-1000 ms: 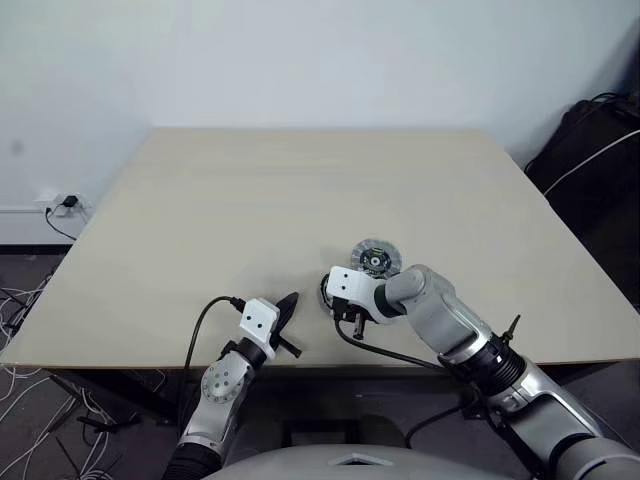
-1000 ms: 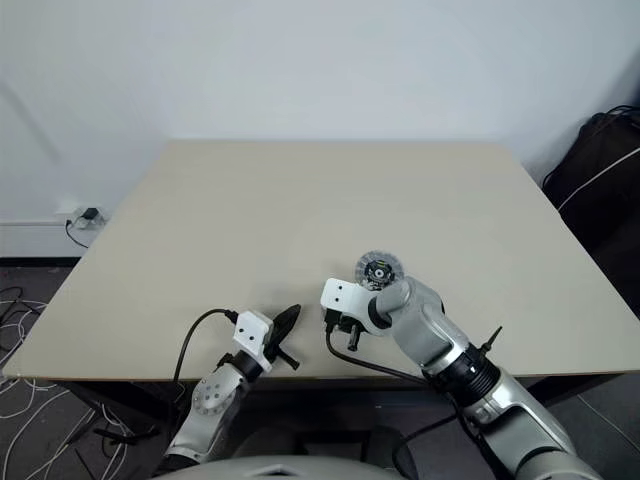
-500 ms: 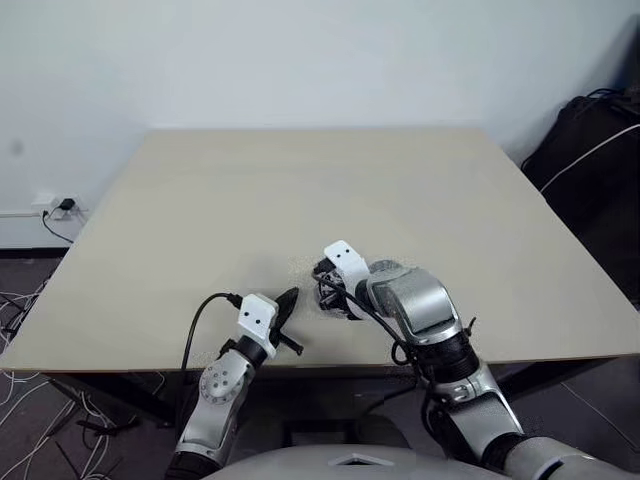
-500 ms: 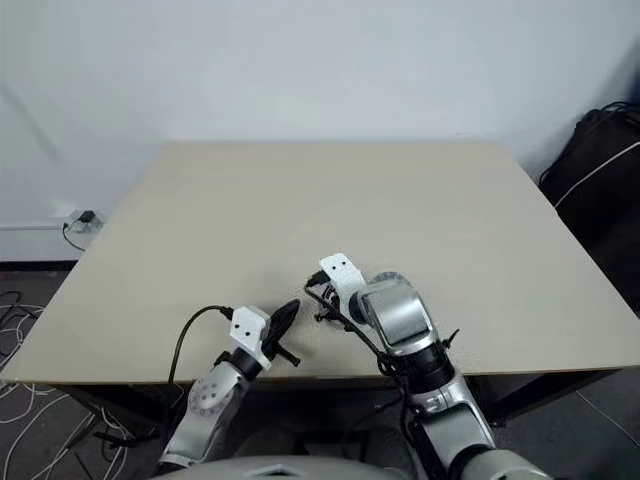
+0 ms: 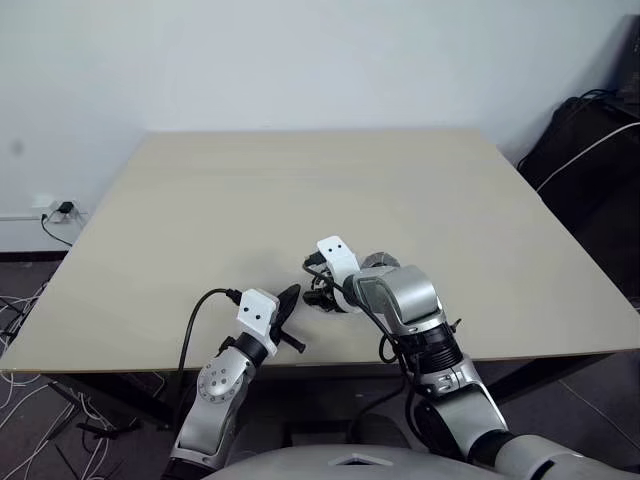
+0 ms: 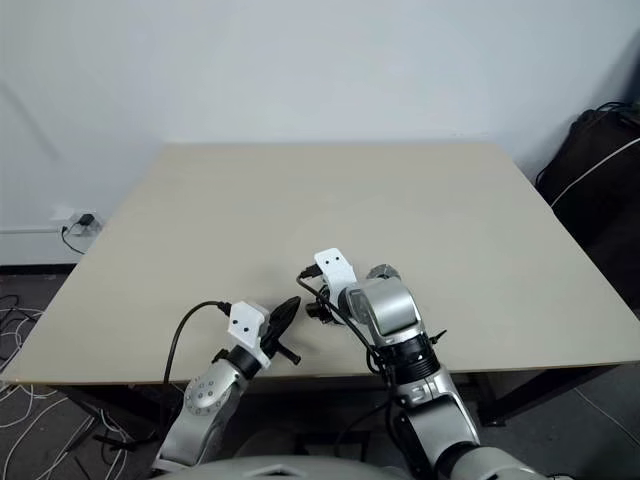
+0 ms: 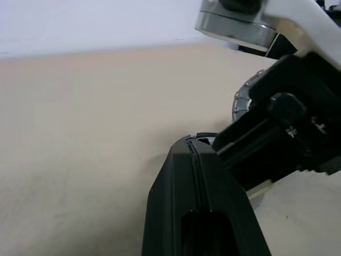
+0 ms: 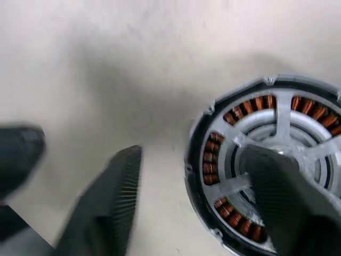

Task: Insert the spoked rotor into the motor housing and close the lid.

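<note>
Left claw (image 5: 291,297) is pressed together, nothing in it, hanging over the near edge of the worktop (image 5: 200,200) and aimed toward the right arm. In the left wrist view its two black fingers (image 7: 198,197) sit flush along one seam.

Right claw (image 8: 194,200) is spread, pointing steeply down at the worktop just right of the left claw. One finger (image 8: 109,197) is over bare worktop beside the motor housing (image 8: 256,176); the other finger overlaps the housing's middle (can't tell if it touches). It isn't pinching anything.

The motor housing lies flat on the worktop, near edge, a bit right of centre, directly under the right claw. Right wrist view shows its dark rim, the ring of copper windings, and pale spokes running to a hub inside. That looks like a spoked part seated in it, but I can't tell for sure whether that's the rotor.

From the head views a bit of round silver-grey part (image 5: 378,261) pokes out just behind the right wrist, on the far side of it. Mostly hidden, so I can't tell if it's the lid or the housing's own edge.
</note>
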